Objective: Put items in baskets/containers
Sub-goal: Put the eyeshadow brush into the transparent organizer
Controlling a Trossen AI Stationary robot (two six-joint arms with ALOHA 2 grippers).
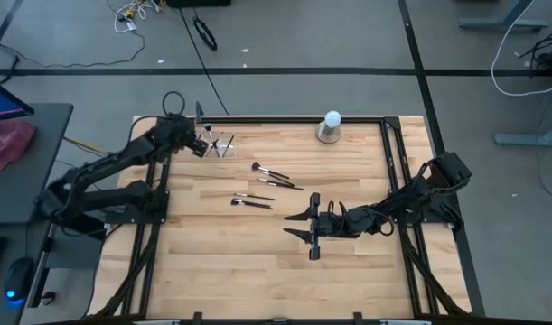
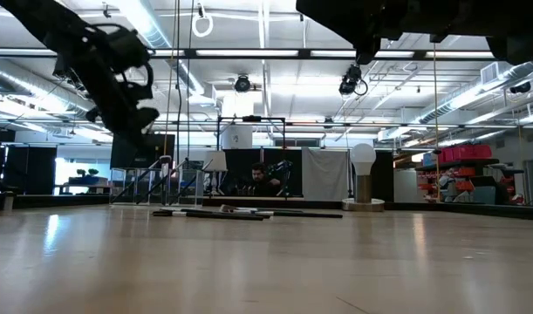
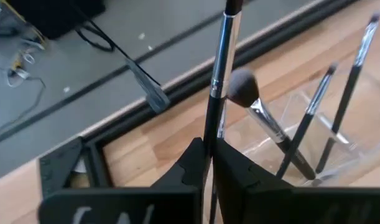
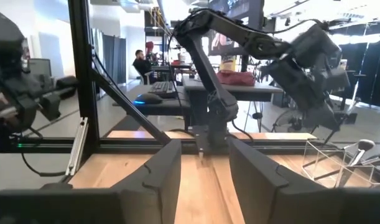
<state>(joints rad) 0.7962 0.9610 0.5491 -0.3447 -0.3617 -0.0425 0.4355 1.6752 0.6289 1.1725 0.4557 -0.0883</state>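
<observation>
My left gripper (image 1: pixel 204 142) is at the table's far left, just beside the clear holder (image 1: pixel 225 145), and is shut on a thin brush (image 3: pixel 222 56) with a black handle and a silvery ferrule. The holder (image 3: pixel 326 146) has four brushes (image 3: pixel 308 118) standing tilted in it. More brushes (image 1: pixel 274 174) (image 1: pixel 251 200) lie flat on the wood at mid-table. Near them, toward the right, my right gripper (image 1: pixel 300 227) hovers open with nothing between its fingers (image 4: pixel 205 177). My left gripper pinches the brush's black handle (image 3: pixel 209 134) between its two fingers. The ferrule end sticks out well past the fingertips. The brush is lifted clear of the table, next to the holder.
A white ball on a grey round base (image 1: pixel 331 127) stands at the far edge, right of centre. A dark frame (image 1: pixel 397 162) runs along the table's far and side edges. Bare wood lies across the near half.
</observation>
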